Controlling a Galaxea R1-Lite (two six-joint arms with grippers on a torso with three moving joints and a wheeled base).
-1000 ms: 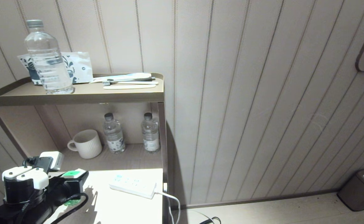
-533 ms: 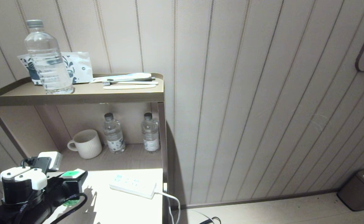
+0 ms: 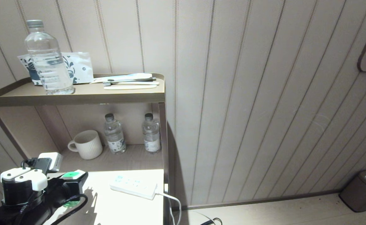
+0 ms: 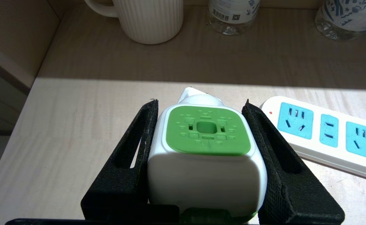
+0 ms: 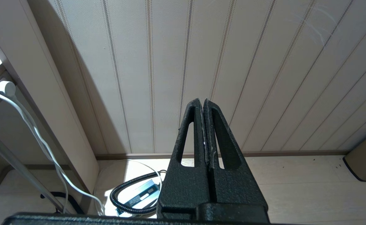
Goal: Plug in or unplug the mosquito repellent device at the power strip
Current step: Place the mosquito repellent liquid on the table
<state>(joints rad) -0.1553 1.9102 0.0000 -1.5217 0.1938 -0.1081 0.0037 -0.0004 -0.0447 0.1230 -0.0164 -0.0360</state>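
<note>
The left gripper (image 4: 201,156) is clamped on the device (image 4: 206,156), one black finger flat against each white side, green face toward the wrist camera and the plug end pointing away over the shelf (image 3: 129,206). The device is held above the sunlit shelf surface, near the strip (image 3: 134,186) but apart from it; the strip lies flat with its cord (image 3: 170,200) leaving at the right end. The step in hand appears to be insertion. To do it well, carry the device sideways until it stands over a two-slot socket (image 4: 329,135), turn the wrist so the prongs face down into the strip, align the prongs with the slot direction, then press straight along the prong axis. Avoid sideways force: the strip is loose and may slide or tip. Release only once the device is seated flush. The prongs themselves are hidden behind the body, so their orientation cannot be confirmed. The right gripper (image 5: 204,125) is parked off the shelf, facing the wall, jaws together and empty. Count: one device, one strip with three sockets visible in the left wrist view, three water bottles, one on the top shelf (image 3: 47,59) and two below (image 3: 114,134) (image 3: 151,132), one mug (image 3: 87,144)
</note>
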